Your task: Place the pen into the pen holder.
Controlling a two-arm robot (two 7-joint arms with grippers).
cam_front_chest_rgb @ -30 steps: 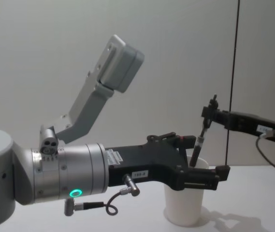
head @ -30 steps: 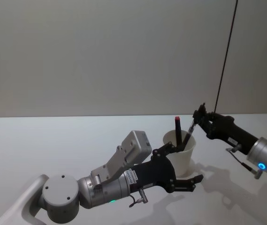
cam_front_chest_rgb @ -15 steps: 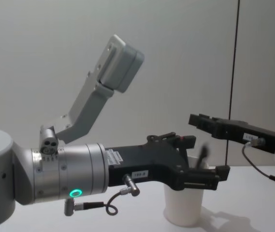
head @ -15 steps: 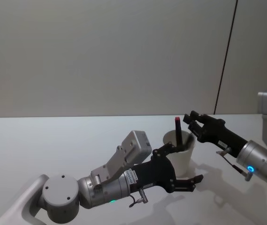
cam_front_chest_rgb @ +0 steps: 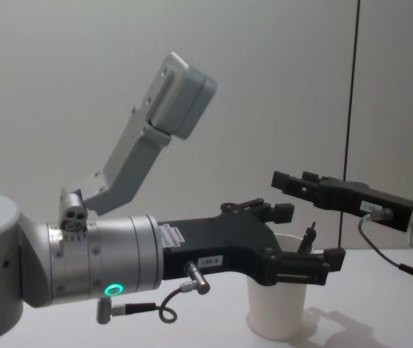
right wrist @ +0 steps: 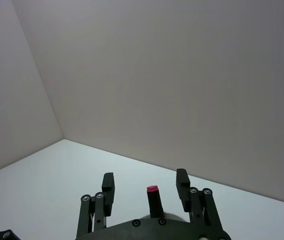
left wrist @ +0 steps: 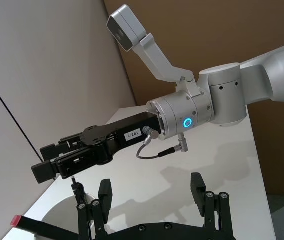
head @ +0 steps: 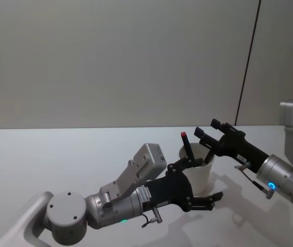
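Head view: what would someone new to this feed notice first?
Probably the white pen holder near the table's middle, with a red-capped pen and a second dark pen standing in it. The left gripper sits open beside the cup. The right gripper hangs open just above the rim, holding nothing.
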